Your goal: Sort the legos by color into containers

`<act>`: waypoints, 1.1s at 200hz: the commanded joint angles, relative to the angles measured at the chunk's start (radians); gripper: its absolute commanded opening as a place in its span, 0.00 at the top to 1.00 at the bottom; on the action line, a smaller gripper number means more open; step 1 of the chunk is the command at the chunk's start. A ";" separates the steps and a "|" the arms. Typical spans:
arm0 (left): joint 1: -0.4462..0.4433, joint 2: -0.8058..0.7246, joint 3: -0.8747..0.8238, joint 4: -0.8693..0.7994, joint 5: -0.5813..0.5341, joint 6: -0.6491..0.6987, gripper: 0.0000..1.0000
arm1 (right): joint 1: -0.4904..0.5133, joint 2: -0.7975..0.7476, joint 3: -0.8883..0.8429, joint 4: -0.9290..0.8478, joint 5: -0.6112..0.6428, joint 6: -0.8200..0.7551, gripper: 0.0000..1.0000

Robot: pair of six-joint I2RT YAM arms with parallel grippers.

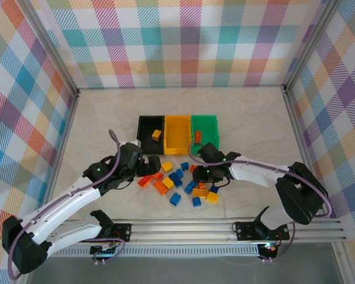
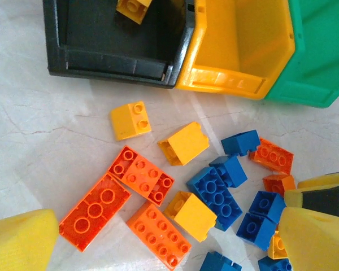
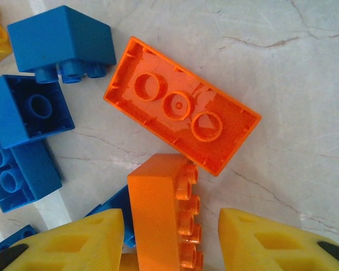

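Straddling an orange brick (image 3: 155, 203) lying on its side, the right gripper (image 3: 170, 220) stands part-closed: one pad touching, the other just clear. Left gripper (image 2: 169, 217) released wide, empty, above loose legos (image 1: 180, 183) on the counter (image 1: 248, 118) before the containers (image 1: 177, 140).

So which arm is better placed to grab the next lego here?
Right. The right tool straddles an orange lego lying on its side, though it has not yet clamped it. The left tool hangs wide open above the pile, with no single brick lined up between its pads.
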 commanded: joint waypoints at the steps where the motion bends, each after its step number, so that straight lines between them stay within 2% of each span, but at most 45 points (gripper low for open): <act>1: -0.005 -0.008 -0.014 -0.019 -0.022 -0.031 0.00 | 0.007 0.021 0.024 -0.013 0.022 0.017 0.52; 30: -0.006 0.001 -0.011 -0.020 -0.031 -0.029 0.00 | 0.005 0.005 0.021 -0.103 0.138 0.056 0.60; 57: -0.006 -0.005 -0.011 -0.017 -0.034 -0.025 0.00 | 0.002 -0.061 -0.008 -0.125 0.184 0.065 0.61; 91: -0.006 0.014 -0.012 -0.010 -0.032 -0.024 0.00 | 0.002 -0.063 -0.007 -0.072 0.107 0.028 0.51; 112: -0.006 0.022 -0.012 -0.008 -0.030 -0.024 0.00 | 0.002 -0.011 0.014 -0.085 0.115 0.026 0.50; 130: -0.006 0.022 -0.012 -0.016 -0.036 -0.024 0.00 | 0.002 0.035 0.025 -0.100 0.135 0.025 0.43; 148: -0.006 0.017 -0.016 -0.023 -0.042 -0.025 0.00 | 0.002 0.071 0.035 -0.122 0.159 0.026 0.42; 186: -0.005 0.016 -0.020 -0.020 -0.048 -0.023 0.00 | 0.002 0.077 0.026 -0.123 0.189 0.019 0.57; 220: -0.005 0.011 -0.018 -0.020 -0.064 -0.019 0.00 | 0.002 -0.005 0.025 -0.084 0.206 -0.008 0.69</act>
